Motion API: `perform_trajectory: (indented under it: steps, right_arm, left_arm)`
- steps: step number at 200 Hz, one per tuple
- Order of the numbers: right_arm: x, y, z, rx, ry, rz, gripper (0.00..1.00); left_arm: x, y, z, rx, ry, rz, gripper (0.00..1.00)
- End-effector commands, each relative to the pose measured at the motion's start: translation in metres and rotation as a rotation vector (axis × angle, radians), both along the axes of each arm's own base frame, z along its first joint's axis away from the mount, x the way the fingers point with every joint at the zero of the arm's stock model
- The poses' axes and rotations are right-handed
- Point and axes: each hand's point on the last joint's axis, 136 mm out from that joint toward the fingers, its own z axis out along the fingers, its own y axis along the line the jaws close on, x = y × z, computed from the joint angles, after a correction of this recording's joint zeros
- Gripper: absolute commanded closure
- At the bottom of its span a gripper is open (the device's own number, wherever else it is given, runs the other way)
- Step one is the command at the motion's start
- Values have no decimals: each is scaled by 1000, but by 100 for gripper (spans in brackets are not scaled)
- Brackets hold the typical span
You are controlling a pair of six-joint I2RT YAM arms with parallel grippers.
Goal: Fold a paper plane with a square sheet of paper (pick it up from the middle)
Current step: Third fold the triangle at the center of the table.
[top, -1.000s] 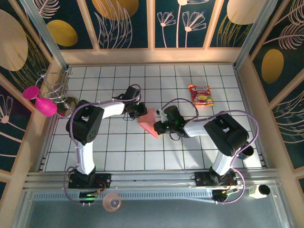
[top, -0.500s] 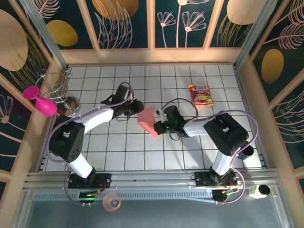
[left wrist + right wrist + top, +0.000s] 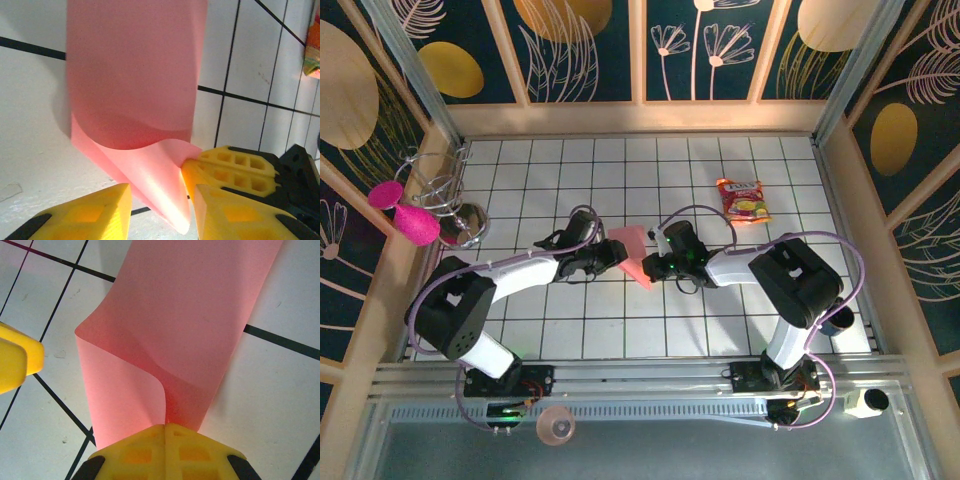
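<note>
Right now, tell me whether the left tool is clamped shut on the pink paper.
No, the left wrist view shows the left tool open and clear of the pink paper, which the right tool pinches.

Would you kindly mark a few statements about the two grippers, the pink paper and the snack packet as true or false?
1. The right gripper is shut on the sheet of paper. True.
2. The left gripper is clamped shut on the sheet. False: its fingers stand apart, clear of the paper.
3. The sheet lies flat and unfolded. False: it is curled over on itself.
4. The snack packet lies apart from the sheet, touching neither gripper. True.
</note>
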Motion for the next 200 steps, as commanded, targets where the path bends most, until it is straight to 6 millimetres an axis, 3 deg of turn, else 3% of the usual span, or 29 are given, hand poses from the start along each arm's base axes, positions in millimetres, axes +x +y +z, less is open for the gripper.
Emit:
perform_trajectory:
  steps: [1, 57, 146, 178, 183, 200]
  right_arm:
    - [5, 1, 1, 5, 2, -1, 100]
    - [5, 2, 2, 10, 1, -1, 100]
    - [5, 4, 14, 71, 55, -10, 100]
    - [6, 3, 28, 165, 135, -19, 81]
    - [6, 3, 29, 172, 147, -20, 79]
    - [5, 3, 30, 191, 181, -15, 73]
  left_arm:
    - [2, 2, -11, 5, 18, 45, 62]
    - [6, -11, -21, -22, 44, 13, 62]
    - [-3, 9, -52, 75, 135, 89, 70]
    - [-7, 11, -57, 66, 142, 100, 70]
    - [-10, 12, -66, 79, 161, 100, 70]
    - [-11, 13, -69, 79, 166, 103, 69]
